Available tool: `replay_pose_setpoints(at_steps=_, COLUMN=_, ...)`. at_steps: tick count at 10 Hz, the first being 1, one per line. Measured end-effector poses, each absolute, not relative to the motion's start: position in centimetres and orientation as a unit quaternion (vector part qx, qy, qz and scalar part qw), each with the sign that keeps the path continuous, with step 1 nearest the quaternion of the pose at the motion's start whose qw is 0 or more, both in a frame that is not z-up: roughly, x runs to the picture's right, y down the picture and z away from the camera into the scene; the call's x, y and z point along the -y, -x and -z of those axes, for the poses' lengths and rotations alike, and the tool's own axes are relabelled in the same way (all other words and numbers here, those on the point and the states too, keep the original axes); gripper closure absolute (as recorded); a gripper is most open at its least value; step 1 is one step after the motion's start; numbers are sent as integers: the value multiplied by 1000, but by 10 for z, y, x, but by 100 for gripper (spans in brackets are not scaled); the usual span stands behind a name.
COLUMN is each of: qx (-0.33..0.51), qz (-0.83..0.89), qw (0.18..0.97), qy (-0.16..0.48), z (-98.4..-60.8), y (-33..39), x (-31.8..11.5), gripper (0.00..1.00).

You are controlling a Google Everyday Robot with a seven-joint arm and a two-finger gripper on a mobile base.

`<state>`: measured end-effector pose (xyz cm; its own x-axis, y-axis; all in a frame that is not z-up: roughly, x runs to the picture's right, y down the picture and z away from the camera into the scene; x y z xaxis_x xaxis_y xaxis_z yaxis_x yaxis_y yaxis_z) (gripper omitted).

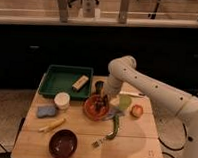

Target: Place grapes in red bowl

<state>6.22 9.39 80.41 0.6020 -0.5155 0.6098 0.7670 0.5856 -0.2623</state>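
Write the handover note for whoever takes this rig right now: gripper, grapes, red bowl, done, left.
Gripper: down over the red bowl, at its upper right edge.
Grapes: not separately visible; a dark shape sits at the gripper tip over the bowl, but whether it is the grapes cannot be told.
Red bowl: middle of the wooden table, right of the white cup, above the maroon bowl.
Done: arm brought to the bowl.
Left: confirm the grapes lie in the bowl, then lift the arm away.
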Motion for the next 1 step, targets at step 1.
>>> replay_pose_setpoints(at_steps=1, qx=243, qz=375, qw=857, qy=259, z=-804, y=-62, x=-94, gripper=89)
